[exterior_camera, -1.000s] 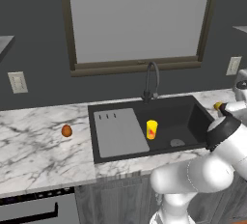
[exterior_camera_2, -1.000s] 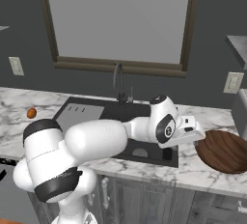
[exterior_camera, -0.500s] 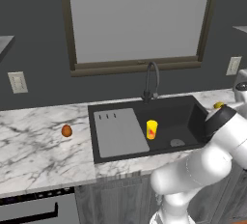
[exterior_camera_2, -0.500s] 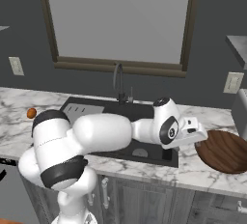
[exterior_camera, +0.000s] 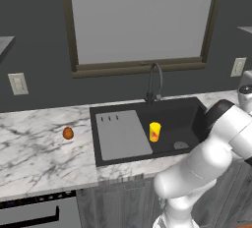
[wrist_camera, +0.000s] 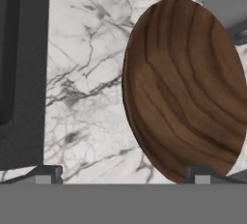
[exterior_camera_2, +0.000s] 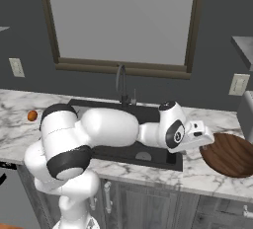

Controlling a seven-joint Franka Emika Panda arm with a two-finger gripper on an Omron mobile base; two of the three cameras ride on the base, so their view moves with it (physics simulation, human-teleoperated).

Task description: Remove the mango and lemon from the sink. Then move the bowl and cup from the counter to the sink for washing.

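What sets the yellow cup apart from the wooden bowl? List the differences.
The small yellow cup with a red-orange mark stands upright inside the black sink basin; the wide, dark reddish-brown wooden bowl sits on the white marble counter right of the sink. The cup is tall and narrow, the bowl shallow and much wider. The cup is yellow with a red-orange mark, the bowl wood-grained. Both are dishes to wash.

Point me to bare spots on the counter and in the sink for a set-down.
Free: marble counter left of the sink, around the mango; the grey drainboard; basin floor right of the cup. Crowded: the strip between the sink's right edge and the bowl, where the open gripper hangs.
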